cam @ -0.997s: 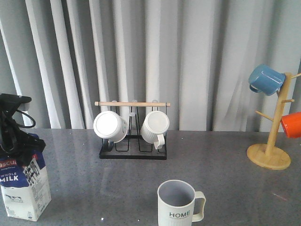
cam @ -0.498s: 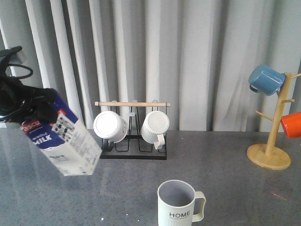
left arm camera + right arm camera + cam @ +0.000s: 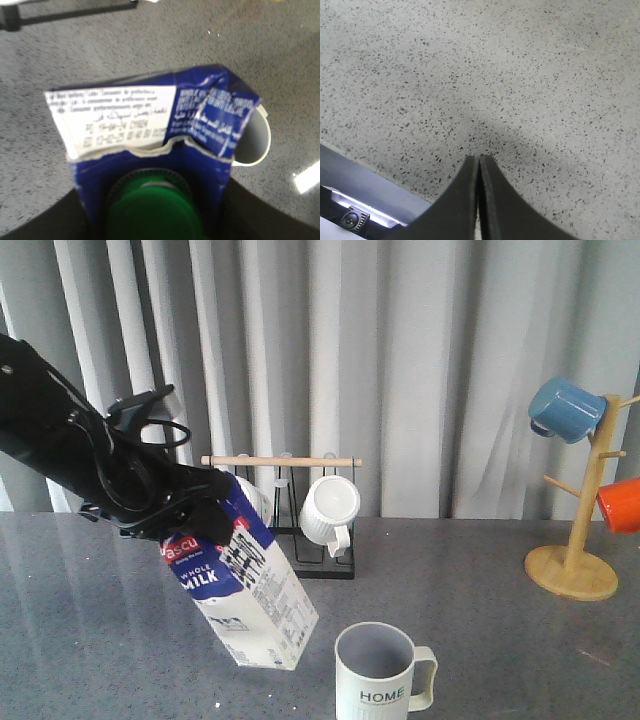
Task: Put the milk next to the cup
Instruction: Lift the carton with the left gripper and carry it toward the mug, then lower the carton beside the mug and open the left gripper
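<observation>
The milk (image 3: pixel 243 585) has travelled rightward from the table's left edge and now hangs tilted in the air, its base just at ten o'clock of the cup (image 3: pixel 378 673). The left gripper (image 3: pixel 190 508) clamps the carton's top, its arm stretching in from nine o'clock. The right gripper (image 3: pixel 479 187) is pressed closed above the table (image 3: pixel 520 75).

Front view faces forward; wrist views look down close.
</observation>
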Controlling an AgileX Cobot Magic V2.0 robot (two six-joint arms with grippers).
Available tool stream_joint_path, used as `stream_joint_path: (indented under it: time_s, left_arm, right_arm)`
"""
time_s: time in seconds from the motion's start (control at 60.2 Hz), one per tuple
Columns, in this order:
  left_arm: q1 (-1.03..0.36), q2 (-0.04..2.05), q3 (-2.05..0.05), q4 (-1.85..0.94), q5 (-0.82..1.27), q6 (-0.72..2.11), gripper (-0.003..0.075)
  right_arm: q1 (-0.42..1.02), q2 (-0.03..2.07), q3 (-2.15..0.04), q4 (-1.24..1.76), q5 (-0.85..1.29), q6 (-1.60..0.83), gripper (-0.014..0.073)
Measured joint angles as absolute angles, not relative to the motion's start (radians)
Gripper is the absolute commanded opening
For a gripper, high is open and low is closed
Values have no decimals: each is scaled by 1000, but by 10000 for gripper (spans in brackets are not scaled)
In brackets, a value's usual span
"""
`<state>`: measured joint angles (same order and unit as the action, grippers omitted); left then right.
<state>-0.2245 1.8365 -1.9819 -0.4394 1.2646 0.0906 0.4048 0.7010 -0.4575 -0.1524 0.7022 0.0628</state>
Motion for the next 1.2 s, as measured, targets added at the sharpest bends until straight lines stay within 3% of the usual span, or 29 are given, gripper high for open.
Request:
stream_joint_path:
  time_s: [0.365, 0.482, 0.598, 0.913, 1.03, 1.196]
  left_arm:
    - [-314, 1942, -1982, -367, 1256, 49, 8]
    - [-322, 1953, -1982, -357, 1250, 46, 43]
    - [-327, 1953, -1982, -352, 1250, 46, 125]
    - [-328, 1953, -1982, -351, 1250, 46, 501]
    - [-328, 1953, -1982, -351, 1250, 44, 561]
    - [-328, 1953, -1982, -351, 1250, 42, 566]
  right_arm:
    - [405, 701, -457, -149, 702, 63, -8]
    - [405, 701, -457, -149, 702, 63, -8]
    - [405, 701, -457, -149, 702, 63, -8]
    - [405, 701, -457, -149, 703, 63, -8]
    - [405, 701, -457, -149, 702, 63, -8]
    - [405, 701, -457, -149, 701, 63, -8]
